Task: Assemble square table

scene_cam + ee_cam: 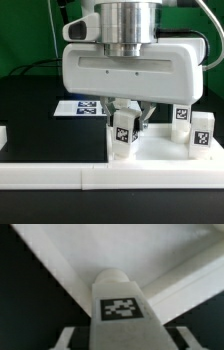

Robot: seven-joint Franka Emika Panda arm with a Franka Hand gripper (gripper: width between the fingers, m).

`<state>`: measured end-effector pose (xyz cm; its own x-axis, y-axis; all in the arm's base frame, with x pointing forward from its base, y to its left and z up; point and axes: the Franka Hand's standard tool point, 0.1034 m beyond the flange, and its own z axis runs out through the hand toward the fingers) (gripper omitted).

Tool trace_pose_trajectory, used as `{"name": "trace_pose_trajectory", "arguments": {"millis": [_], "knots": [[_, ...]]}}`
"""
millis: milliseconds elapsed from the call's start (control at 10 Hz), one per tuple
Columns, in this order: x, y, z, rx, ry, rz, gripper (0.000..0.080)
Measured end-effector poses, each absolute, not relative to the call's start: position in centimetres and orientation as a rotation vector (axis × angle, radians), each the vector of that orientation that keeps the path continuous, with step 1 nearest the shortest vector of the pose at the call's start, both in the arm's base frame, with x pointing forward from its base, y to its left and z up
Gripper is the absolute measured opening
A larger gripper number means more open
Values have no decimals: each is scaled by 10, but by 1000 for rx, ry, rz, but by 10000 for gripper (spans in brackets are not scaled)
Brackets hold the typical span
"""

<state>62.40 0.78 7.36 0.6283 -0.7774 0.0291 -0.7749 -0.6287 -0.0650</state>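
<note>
My gripper (125, 126) hangs over the near edge of the white square panel (160, 150) and is shut on a white table leg (123, 134) with a black-and-white tag. In the wrist view the leg (122, 308) stands out from between my fingers (70, 336), its rounded end over the panel (120, 249) near an edge. Two more tagged legs (180, 113) (203, 136) stand on the exterior view's right. The panel's far edge shows below the gripper body.
The marker board (80, 107) lies on the black table behind the gripper, toward the exterior view's left. A long low white rail (100, 178) runs across the front of the exterior view. A small white piece (3, 133) shows at the left edge.
</note>
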Motion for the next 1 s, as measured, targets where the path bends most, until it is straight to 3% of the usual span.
{"name": "trace_pose_trajectory", "arguments": {"millis": [400,700,800,900,1000], "knots": [[625,11,69,-2143,2153,-15,294],[625,10,68,-2089,2195,-10,294],[625,9,68,-2209,2078,-22,536],[625,7,68,-2382,1879,-37,536],[625,6,68,-2569,1614,-51,629]]}}
